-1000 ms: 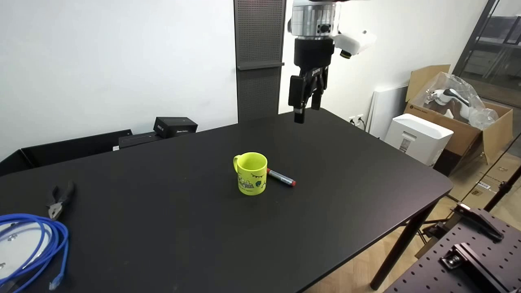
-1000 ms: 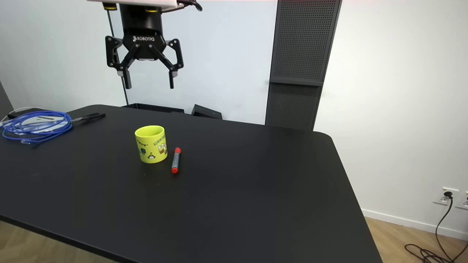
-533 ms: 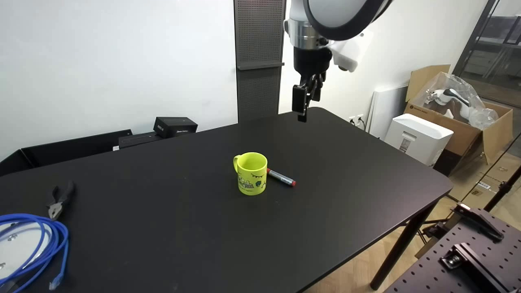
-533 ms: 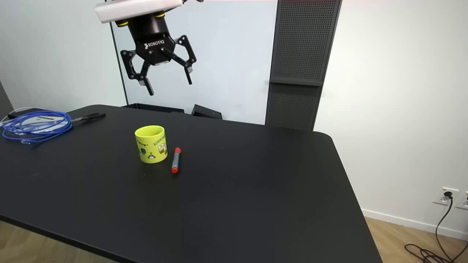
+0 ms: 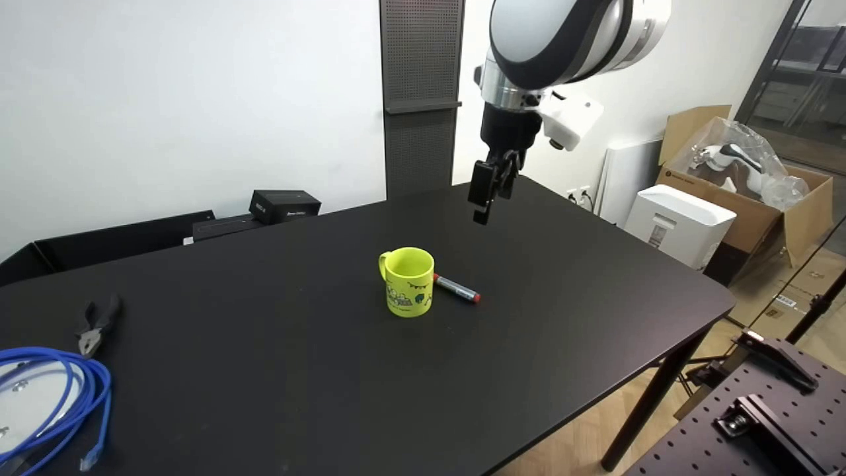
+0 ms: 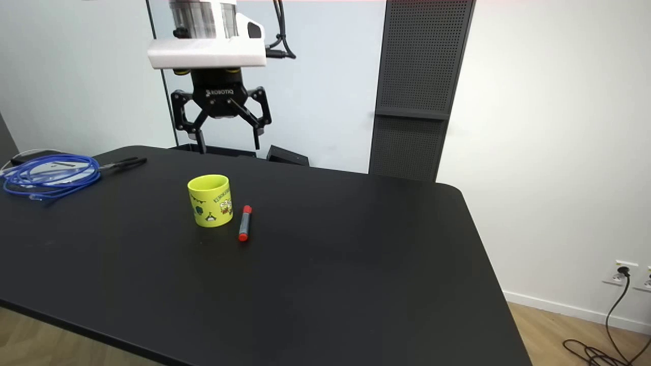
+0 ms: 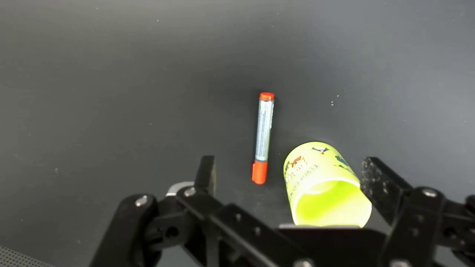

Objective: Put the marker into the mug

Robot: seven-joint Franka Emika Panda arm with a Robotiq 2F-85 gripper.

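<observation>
The marker (image 5: 457, 289) is slim with a grey labelled body, a red cap and a red end. It lies on the table beside the mug (image 5: 409, 291), with a small gap between them in an exterior view (image 6: 245, 223). The yellow-green mug stands upright; its handle is hidden in an exterior view (image 6: 211, 203). My gripper (image 6: 230, 149) is open, empty and well above the table, pointing down. In the wrist view the marker (image 7: 264, 131) and the mug (image 7: 315, 167) both appear between the open fingers (image 7: 289, 160), below them.
Pliers (image 5: 98, 325) and a coiled blue cable (image 5: 92, 390) on a pale disc lie at the table's far side from the marker. Black boxes (image 5: 284, 206) stand along the wall edge. The table's rounded edge (image 5: 720, 305) lies beyond the marker.
My gripper has come down closer to the table. It tilted half a second ago and is now nearly upright in an exterior view. It stayed open; marker and mug have not moved.
</observation>
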